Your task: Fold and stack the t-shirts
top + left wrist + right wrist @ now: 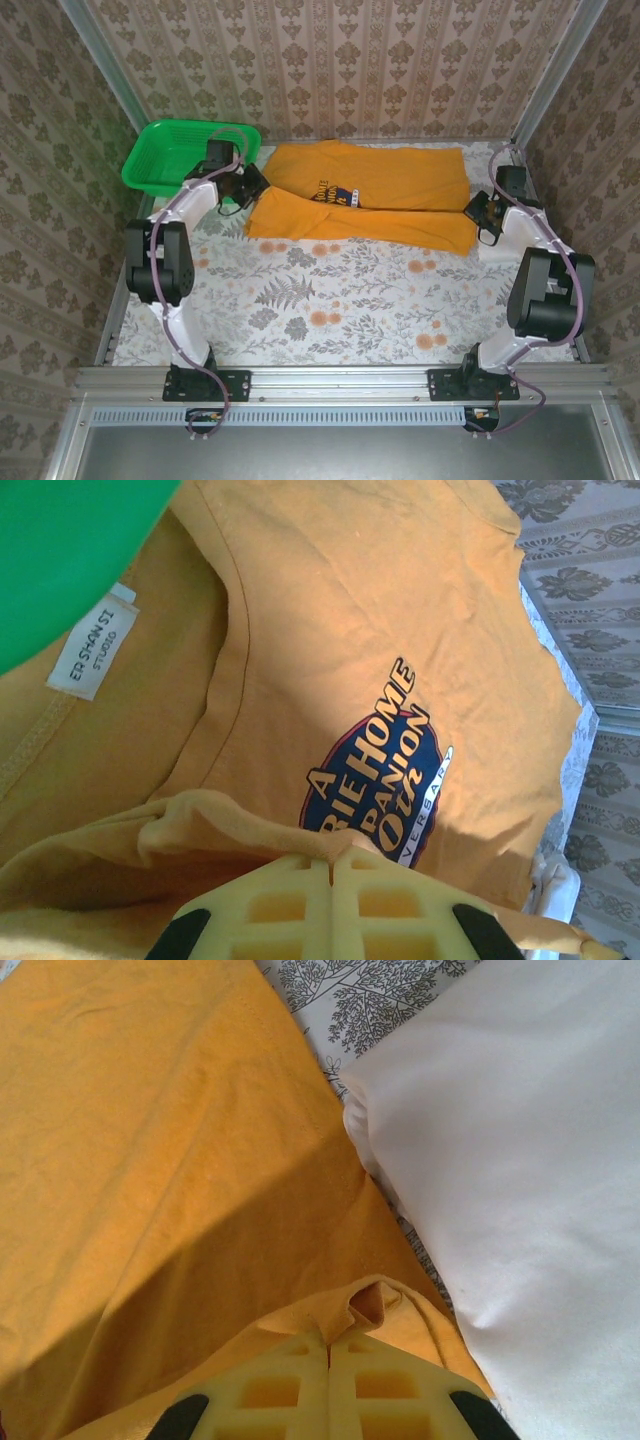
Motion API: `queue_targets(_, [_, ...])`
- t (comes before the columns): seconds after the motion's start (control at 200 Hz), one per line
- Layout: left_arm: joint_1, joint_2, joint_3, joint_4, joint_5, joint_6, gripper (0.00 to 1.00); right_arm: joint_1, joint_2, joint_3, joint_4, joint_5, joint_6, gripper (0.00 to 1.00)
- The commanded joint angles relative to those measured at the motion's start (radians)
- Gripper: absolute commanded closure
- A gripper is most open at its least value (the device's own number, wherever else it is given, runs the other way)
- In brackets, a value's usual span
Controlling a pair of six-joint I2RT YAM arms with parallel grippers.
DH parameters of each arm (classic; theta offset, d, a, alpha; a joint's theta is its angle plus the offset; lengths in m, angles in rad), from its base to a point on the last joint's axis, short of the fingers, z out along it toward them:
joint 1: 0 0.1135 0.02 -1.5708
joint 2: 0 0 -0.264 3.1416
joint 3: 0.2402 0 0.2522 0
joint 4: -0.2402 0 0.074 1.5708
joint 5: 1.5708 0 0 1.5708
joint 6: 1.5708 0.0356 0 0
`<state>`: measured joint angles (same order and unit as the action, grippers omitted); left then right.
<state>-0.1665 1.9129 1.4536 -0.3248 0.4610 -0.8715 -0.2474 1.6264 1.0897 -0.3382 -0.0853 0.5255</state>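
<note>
Left gripper (330,865): pale yellow lattice jaws pressed together on a puckered fold of the mustard-orange t-shirt (350,630), soft matte cotton. Centre frame, just above: dark blue oval chest print (375,770), cream lettering partly readable, "HOME", "0th". Upper left: white woven neck label (93,645), "ER SHAN SI STUDIO", beside the glossy green plastic basket (70,550). Right gripper (328,1345): likewise clamped on an orange hem ridge. Right of frame: plain white t-shirt (530,1160), smooth cloth, lying against the orange one on a leaf-patterned tablecloth (350,1000).

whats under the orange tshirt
The floral tablecloth shows around the orange t-shirt, so it lies on that. A white cloth lies beside its right end. The shirt covers whatever else may be beneath, including whether the white cloth runs under.
</note>
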Motion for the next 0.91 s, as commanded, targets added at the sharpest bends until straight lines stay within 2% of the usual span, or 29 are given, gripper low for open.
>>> queue_targets(0.0, [0.013,0.03,0.059,0.004,0.008,0.022,1.0,0.007,0.036,0.045,0.02,0.007,-0.018,1.0])
queue_targets(0.465, [0.01,0.115,0.123,-0.008,0.006,0.025,1.0,0.028,0.143,0.12,0.034,-0.008,-0.014,0.99])
queue_targets(0.67, [0.002,0.14,0.148,-0.007,0.01,0.022,1.0,0.029,0.177,0.152,0.033,-0.02,-0.016,0.96])
queue_targets(0.725, [-0.001,0.143,0.155,-0.006,0.008,0.02,0.92,0.029,0.185,0.161,0.038,-0.034,-0.021,0.88])
queue_targets(0.825, [-0.009,0.132,0.162,0.006,0.013,0.019,0.66,0.03,0.15,0.152,0.052,-0.049,-0.041,0.55])
queue_targets(0.9, [-0.022,0.101,0.156,0.007,0.003,0.028,0.48,0.032,0.085,0.106,0.067,-0.03,-0.056,0.4])
